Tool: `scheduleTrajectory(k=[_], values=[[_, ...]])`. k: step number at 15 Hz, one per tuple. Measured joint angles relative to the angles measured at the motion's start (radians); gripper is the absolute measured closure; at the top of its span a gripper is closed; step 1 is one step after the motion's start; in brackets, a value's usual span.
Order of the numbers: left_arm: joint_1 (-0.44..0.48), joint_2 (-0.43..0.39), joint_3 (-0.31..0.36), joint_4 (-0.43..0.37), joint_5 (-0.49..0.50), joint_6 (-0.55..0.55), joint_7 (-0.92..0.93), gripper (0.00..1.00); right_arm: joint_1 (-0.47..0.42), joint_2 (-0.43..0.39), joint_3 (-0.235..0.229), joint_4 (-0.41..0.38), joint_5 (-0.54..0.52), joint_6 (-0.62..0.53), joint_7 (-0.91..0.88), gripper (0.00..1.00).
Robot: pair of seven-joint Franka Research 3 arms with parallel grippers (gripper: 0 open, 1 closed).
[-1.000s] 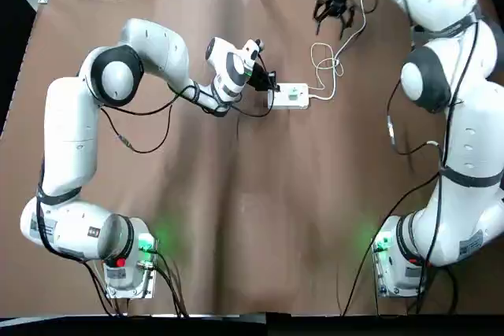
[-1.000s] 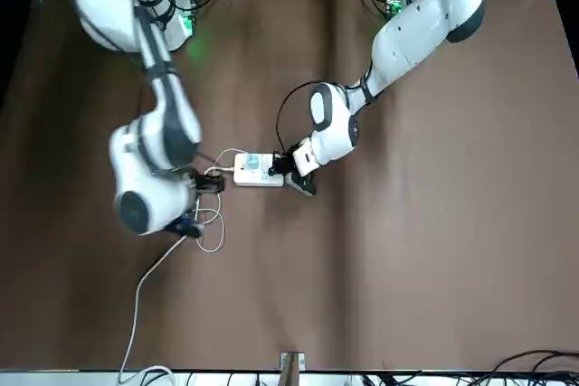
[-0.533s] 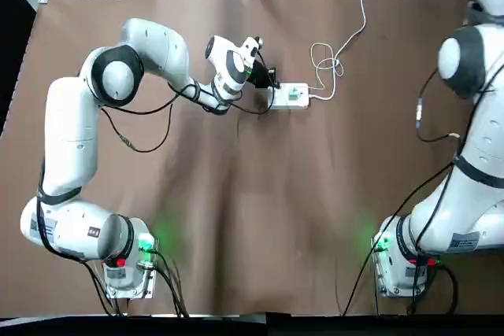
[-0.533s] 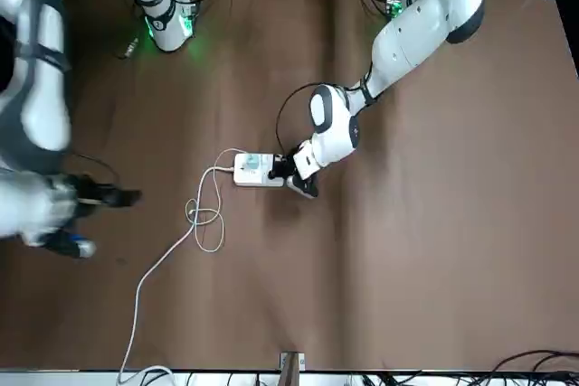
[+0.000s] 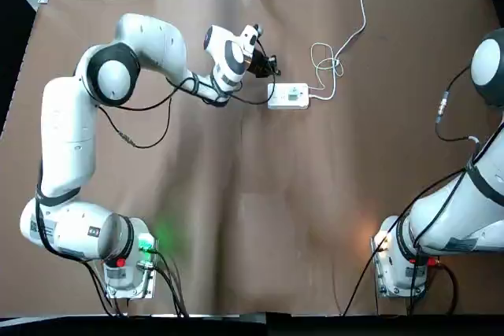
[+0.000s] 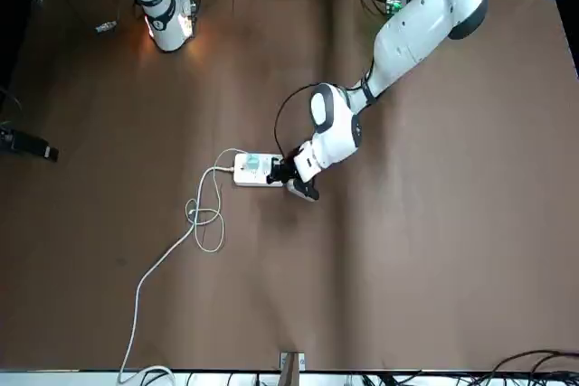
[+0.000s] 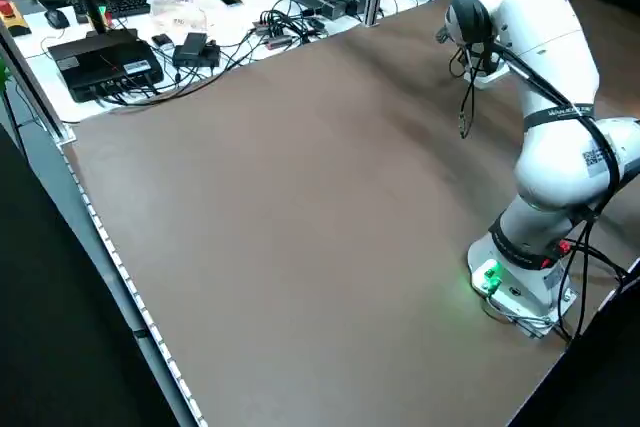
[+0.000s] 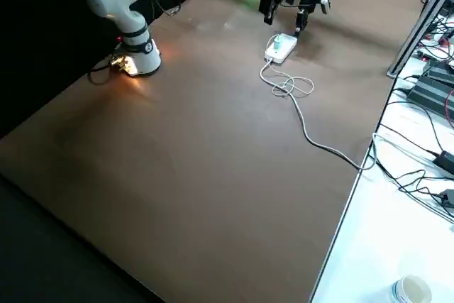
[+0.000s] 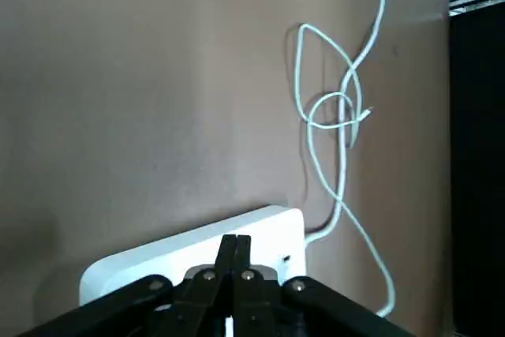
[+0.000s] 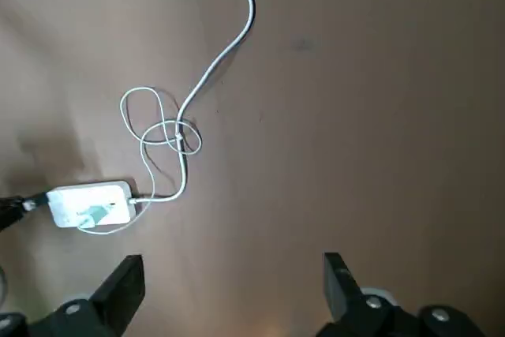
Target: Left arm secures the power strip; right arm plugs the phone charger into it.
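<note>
Brown tabletop (image 5: pixel 236 218), white strip near its far edge

White-and-grey jointed left arm (image 5: pixel 71 135) reaches over it; its black gripper (image 9: pixel 234 242) has fingertips together at the white rectangular power strip (image 5: pixel 288 96). The right gripper (image 10: pixel 235 274), fingers apart, hangs toward the right edge. The small teal charger plug (image 8: pixel 277 43) sits on the strip, thin white cable (image 10: pixel 162 120) looped beside.

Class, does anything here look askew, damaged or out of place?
Nothing looks damaged. The one untidy spot is the charger cable, looped and tangled over the cord beside the power strip.
</note>
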Motion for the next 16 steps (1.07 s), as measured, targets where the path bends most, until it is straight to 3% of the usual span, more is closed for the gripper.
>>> scheduleTrajectory(k=[2,5,7,10,12,16], values=[[0.022,-0.029,0.006,0.0,0.0,-0.065,-0.001,0.99,0.018,-0.044,0.002,-0.059,-0.02,0.019,0.0,0.0],[0.054,-0.065,0.036,0.001,0.0,-0.181,-0.002,0.99,0.046,-0.175,0.004,-0.267,-0.049,0.173,0.0,0.0],[0.073,-0.092,0.075,0.006,0.006,-0.293,-0.02,0.99,0.056,-0.246,0.005,-0.355,-0.057,0.2,-0.001,0.0],[0.091,-0.138,0.135,0.029,0.105,-0.44,-0.122,0.99,0.064,-0.291,0.008,-0.376,-0.102,0.159,-0.005,0.0],[0.152,-0.183,0.159,0.081,0.287,-0.629,-0.263,0.99,0.08,-0.299,0.011,-0.375,-0.121,0.152,-0.003,0.0],[0.277,-0.269,0.16,0.117,0.517,-0.812,-0.37,0.99,0.075,-0.3,0.007,-0.376,-0.121,0.15,-0.003,0.0]])
